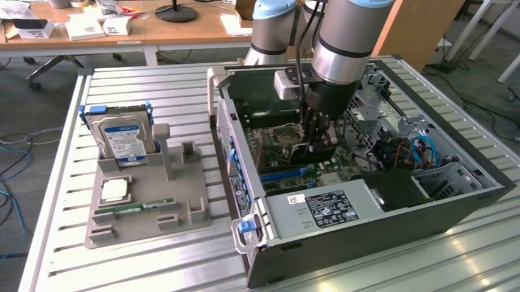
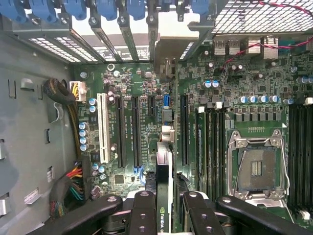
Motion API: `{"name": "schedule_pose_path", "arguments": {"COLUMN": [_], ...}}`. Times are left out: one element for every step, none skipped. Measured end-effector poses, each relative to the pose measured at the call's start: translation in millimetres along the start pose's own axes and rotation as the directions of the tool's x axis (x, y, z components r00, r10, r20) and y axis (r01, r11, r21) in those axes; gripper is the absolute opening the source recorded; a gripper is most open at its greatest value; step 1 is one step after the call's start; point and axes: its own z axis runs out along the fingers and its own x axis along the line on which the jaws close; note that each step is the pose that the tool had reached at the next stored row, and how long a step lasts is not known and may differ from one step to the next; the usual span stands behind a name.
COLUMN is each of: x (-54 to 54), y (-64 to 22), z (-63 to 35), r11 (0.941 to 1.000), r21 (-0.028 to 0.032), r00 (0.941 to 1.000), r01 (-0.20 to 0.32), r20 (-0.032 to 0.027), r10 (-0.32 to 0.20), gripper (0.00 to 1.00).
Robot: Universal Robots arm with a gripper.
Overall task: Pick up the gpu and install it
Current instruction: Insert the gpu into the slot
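Note:
The gpu (image 1: 313,153) is a flat black card held on edge inside the open computer case (image 1: 455,201), just above the motherboard (image 1: 272,152). My gripper (image 1: 317,139) reaches down into the case and is shut on the card's upper edge. In the wrist view the gpu (image 2: 164,171) runs edge-on between my fingers (image 2: 145,210), with a green logo on it. Its metal end points at the rear slot openings (image 2: 164,44). The card hangs over the board between the long black expansion slots (image 2: 135,129), and I cannot tell whether it touches one.
A grey parts tray (image 1: 146,207) on the exterior view's left holds a silver hard drive (image 1: 123,139), a processor chip (image 1: 114,190) and a green memory stick (image 1: 134,210). The case holds a power supply (image 1: 325,207), cable bundles (image 2: 73,186) and a processor socket (image 2: 257,166).

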Motion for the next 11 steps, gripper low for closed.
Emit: {"name": "schedule_pose_path", "arguments": {"x": [0.0, 0.0, 0.0, 0.0, 0.0, 0.0, 0.0, 0.0, 0.0, 0.0, 0.0], "y": [0.0, 0.0, 0.0, 0.0, 0.0, 0.0, 0.0, 0.0, 0.0, 0.0, 0.0], "z": [1.1, 2.1, 3.1, 4.1, 4.9, 5.4, 5.4, 5.4, 5.4, 5.4, 5.5], "r11": [1.0000, 1.0000, 1.0000, 1.0000, 1.0000, 1.0000, 1.0000, 1.0000, 1.0000, 1.0000, 1.0000], "r21": [0.0000, 0.0000, 0.0000, 0.0000, 0.0000, 0.0001, -0.0001, 0.0000, 0.0000, -0.0001, 0.0000], "r00": [1.0000, 1.0000, 1.0000, 1.0000, 1.0000, 1.0000, 1.0000, 1.0000, 1.0000, 1.0000, 1.0000], "r01": [0.000, 0.000, 0.000, 0.000, 0.000, 0.000, 0.000, 0.000, 0.000, 0.000, 0.000], "r20": [0.0001, 0.0000, 0.0000, 0.0001, 0.0001, 0.0001, -0.0001, -0.0002, -0.0002, -0.0001, 0.0000], "r10": [0.000, 0.000, 0.000, 0.000, 0.000, 0.000, 0.000, 0.000, 0.000, 0.000, 0.000], "gripper": [0.26, 0.26, 0.26, 0.26, 0.26, 0.26, 0.26, 0.26, 0.26, 0.26, 0.26]}}
